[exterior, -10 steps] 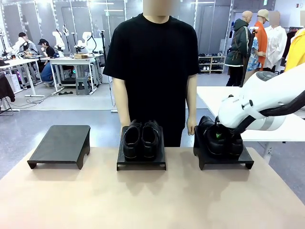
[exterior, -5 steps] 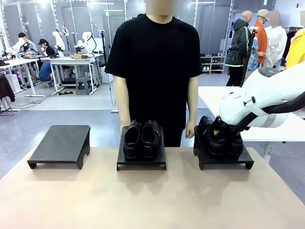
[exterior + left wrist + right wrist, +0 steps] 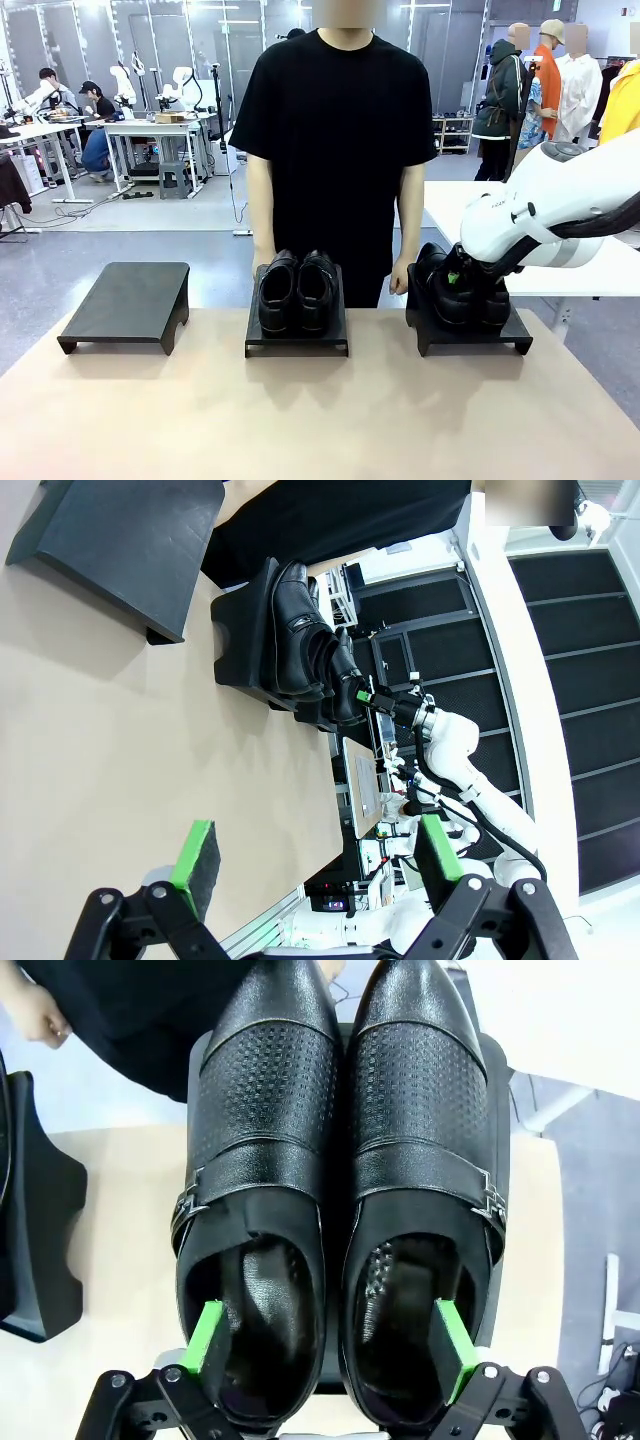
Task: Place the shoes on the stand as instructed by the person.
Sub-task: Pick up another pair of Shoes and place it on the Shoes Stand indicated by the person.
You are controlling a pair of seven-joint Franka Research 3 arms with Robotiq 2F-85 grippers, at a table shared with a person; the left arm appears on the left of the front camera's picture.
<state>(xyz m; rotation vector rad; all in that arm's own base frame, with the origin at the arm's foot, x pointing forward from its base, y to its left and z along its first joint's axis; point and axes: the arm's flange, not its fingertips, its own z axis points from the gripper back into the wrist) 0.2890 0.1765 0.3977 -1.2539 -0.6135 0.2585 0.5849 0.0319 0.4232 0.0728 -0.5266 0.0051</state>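
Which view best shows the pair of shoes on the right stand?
The right wrist view: the pair fills it from above, straps and openings plain, the open right gripper over the heels. The front view has it partly behind the arm; the left wrist view shows it small and far.

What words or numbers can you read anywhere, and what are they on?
White arm: small dark print near its elbow, too small to read.
Shoes: no brand or label to read, just dotted leather and buckles.
Stands: plain black, no text.
Person's T-shirt: plain black, no print.
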